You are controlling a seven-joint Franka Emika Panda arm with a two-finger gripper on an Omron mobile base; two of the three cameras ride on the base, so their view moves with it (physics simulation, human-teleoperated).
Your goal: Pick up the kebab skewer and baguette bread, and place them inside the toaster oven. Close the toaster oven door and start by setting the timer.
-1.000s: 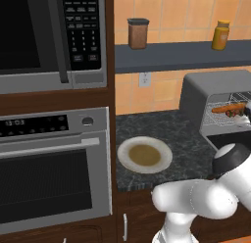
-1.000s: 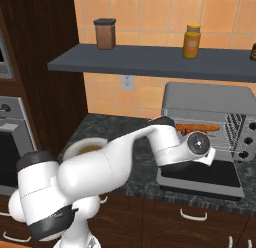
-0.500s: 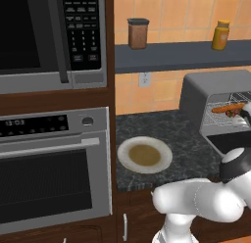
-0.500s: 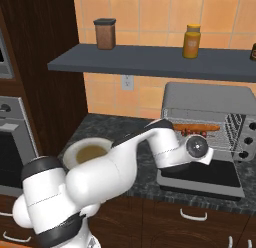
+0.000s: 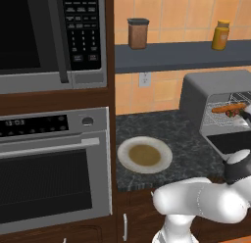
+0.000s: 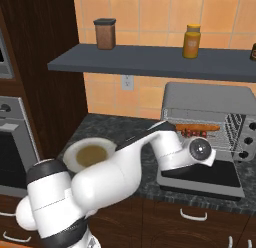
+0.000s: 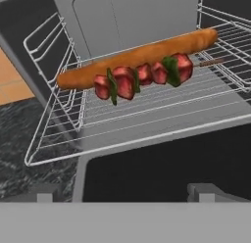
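The toaster oven [image 6: 210, 99] [image 5: 206, 87] stands on the counter with its door [image 6: 200, 175] [image 7: 162, 173] folded down flat. On its wire rack [image 7: 147, 119] lies the long orange-brown baguette bread [image 7: 142, 55] [image 6: 204, 127] [image 5: 229, 109]. The kebab skewer [image 7: 142, 75] [image 6: 186, 133], with red and green chunks, rests against the bread's front side. My gripper [image 7: 125, 193] hovers over the lowered door, just outside the rack. It is open, its fingertips [image 7: 44, 193] wide apart with nothing between them.
An empty plate [image 5: 126, 161] [image 6: 72, 152] sits on the dark counter to the left of the toaster oven. Above it, a shelf [image 6: 150, 62] carries a brown jar [image 6: 105, 34] and a yellow bottle [image 6: 191, 41]. The built-in oven [image 5: 54, 168] and the microwave [image 5: 49, 36] stand at far left.
My hand has drawn back and slightly down from the rack. The bread and skewer stay put on the rack, and the door remains down.
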